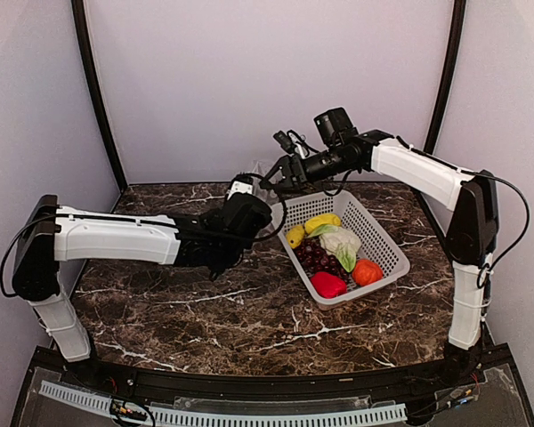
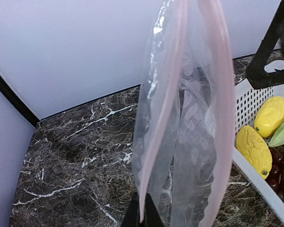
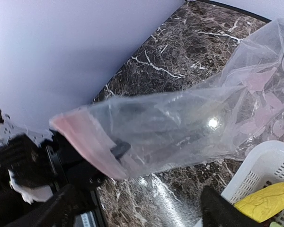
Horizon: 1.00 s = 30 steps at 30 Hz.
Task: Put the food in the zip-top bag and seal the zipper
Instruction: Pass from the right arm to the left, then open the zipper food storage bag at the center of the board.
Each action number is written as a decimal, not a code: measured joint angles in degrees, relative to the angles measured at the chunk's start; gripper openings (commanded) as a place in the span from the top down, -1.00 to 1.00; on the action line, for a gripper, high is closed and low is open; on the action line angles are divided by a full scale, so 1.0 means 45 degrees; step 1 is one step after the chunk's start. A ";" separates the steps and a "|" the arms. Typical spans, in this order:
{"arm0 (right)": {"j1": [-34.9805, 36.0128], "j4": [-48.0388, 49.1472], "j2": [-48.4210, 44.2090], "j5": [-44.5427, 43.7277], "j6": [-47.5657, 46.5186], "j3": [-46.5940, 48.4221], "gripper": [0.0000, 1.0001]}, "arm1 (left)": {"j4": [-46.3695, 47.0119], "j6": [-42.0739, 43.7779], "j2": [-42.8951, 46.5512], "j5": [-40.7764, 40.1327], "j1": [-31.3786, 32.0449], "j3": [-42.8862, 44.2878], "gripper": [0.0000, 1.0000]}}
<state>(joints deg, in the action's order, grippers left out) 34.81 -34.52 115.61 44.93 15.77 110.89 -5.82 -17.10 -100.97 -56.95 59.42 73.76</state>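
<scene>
Pinching zipper (image 2: 228, 109), left pincer (image 2: 143, 213) fully closed; right pincer (image 3: 142, 210) spread wide.

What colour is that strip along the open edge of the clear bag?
Pale pink. The zipper strip shows best in the left wrist view.

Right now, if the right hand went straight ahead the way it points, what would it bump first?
Probably the clear zip-top bag, stretched right in front of the right hand while the left hand pinches its pink zipper. How near it is, I cannot tell.
</scene>
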 measured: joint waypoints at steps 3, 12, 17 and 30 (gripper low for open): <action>-0.0044 -0.0282 -0.0194 0.0136 -0.0845 -0.0015 -0.97 | -0.0393 0.0214 0.0865 -0.0068 -0.0189 -0.0379 0.98; -0.1535 -0.0617 -0.2501 -0.0107 -0.2968 -0.0690 -0.97 | -0.3157 0.1719 0.6173 0.0194 -0.3332 -0.1112 0.99; -0.3084 -0.0427 -0.2482 0.0573 -0.2929 -0.0947 -0.97 | -0.4527 0.3041 0.7543 -0.0175 -0.3332 -0.0413 0.99; -0.1846 0.0962 -0.2064 0.2288 -0.2623 -0.2735 -0.46 | -0.2565 -0.0816 0.3638 0.7995 -0.3225 -0.2715 0.99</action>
<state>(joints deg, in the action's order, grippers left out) 26.50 -30.20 106.32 55.22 3.97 98.59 -17.37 -20.78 -84.60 -20.97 44.91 61.54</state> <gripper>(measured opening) 0.736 0.012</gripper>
